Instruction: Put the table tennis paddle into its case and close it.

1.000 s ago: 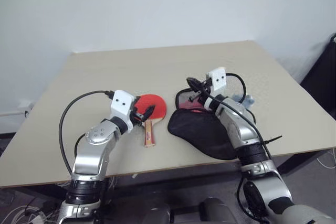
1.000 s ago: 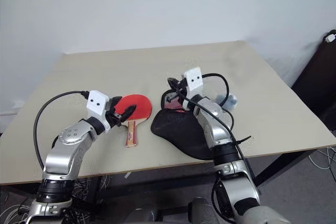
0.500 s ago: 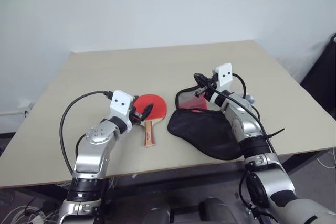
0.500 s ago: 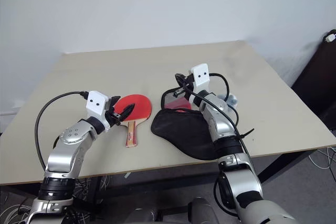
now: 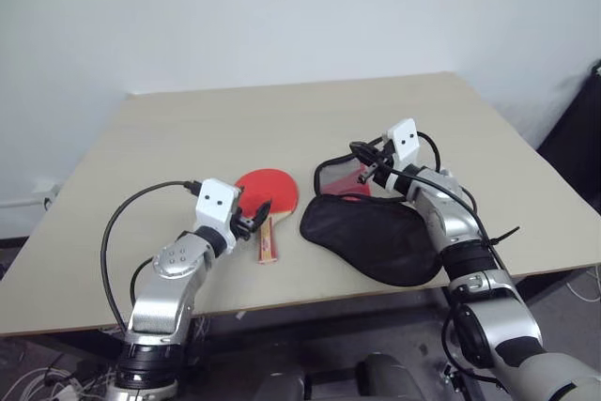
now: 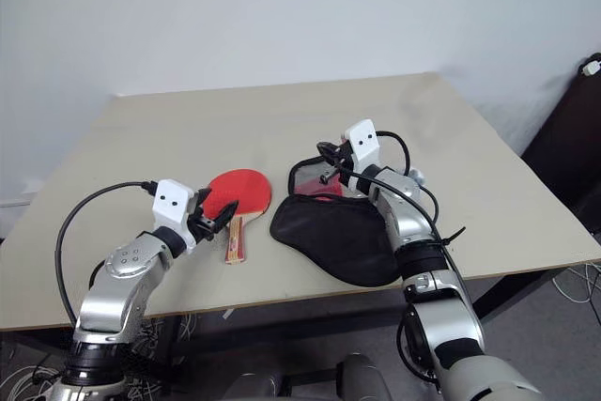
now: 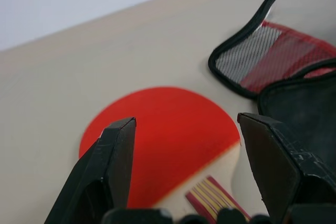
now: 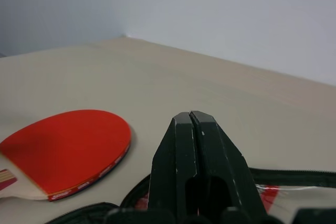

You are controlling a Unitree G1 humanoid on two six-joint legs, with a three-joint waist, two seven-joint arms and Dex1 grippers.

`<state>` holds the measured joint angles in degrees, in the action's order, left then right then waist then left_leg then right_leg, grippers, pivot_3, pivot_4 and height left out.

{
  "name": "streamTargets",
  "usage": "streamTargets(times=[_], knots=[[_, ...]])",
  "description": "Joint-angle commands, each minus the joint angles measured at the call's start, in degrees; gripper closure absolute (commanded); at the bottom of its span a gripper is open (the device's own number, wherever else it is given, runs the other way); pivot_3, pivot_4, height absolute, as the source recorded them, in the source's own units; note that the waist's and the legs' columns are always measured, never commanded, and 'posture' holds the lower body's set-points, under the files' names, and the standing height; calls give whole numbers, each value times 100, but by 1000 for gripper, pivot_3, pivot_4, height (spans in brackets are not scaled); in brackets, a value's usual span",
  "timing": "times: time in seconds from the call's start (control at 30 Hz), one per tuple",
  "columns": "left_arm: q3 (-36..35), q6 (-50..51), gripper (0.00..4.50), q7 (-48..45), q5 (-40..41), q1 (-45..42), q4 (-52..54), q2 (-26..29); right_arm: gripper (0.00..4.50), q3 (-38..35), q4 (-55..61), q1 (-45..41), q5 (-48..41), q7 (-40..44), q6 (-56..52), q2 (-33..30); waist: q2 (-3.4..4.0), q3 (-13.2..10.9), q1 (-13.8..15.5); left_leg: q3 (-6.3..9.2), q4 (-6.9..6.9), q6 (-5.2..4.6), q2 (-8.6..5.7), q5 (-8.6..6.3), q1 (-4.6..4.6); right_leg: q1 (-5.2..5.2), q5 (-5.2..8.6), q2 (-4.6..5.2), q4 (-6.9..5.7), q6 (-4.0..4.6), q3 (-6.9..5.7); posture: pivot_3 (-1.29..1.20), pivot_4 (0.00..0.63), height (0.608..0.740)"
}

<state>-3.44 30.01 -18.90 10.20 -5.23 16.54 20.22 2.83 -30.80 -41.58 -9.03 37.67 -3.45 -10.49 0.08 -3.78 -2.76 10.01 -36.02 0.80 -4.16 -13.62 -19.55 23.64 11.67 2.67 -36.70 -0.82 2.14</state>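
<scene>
Paddle lies flat on the table, handle toward the robot, beside the one case. Left gripper, the nearer, hovers by the handle. Left wrist view: jaws spread, blade straight ahead. Right wrist view: right gripper pressed together over the case's open mouth.

Hidden and cut-off parts

The right tool covers part of the case mouth; it does not pinch the rim. The paddle handle, between the left tool's fingers, runs off the picture's edge
</scene>
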Motion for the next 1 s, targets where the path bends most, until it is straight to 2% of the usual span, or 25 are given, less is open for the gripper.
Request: streamTargets(times=[0.03, 0.1, 0.2, 0.53, 1.0], knots=[[-112, 672, 1040, 652, -115, 109, 526, -290, 4500, 21, 18, -204, 14, 188, 159, -62, -1, 0, 1, 0, 0, 0, 0, 0, 0, -1, 0, 1, 0, 0, 0, 0, 0, 740], [-61, 977, 776, 903, -211, 211, 671, -429, 4500, 36, -23, -228, 22, 238, 169, -60, -1, 0, 1, 0, -2, 0, -1, 0, 0, -1, 0, 1, 1, 0, 0, 0, 0, 740], [-46, 1336, 113, 1196, -249, 263, 813, -648, 4500, 61, -111, -261, 33, 285, 198, -20, -1, 0, 2, 1, -2, 0, -2, 0, 0, -2, 0, 2, 1, 0, -1, 0, 0, 740], [273, 2190, 113, 1656, -222, -141, 1095, -1332, 4500, 108, -411, -423, 81, 365, 324, 125, -3, -1, 2, 1, -5, 0, -4, 0, 0, -5, 0, 2, 0, 0, -2, 0, 0, 740], [444, 3391, 113, 2340, -579, -482, 1040, -1750, 4500, 97, -475, -465, 117, 411, 333, 107, -4, -1, 0, 1, -5, 1, -4, 0, 0, -6, 0, 1, 0, -1, -3, 0, 0, 740]])
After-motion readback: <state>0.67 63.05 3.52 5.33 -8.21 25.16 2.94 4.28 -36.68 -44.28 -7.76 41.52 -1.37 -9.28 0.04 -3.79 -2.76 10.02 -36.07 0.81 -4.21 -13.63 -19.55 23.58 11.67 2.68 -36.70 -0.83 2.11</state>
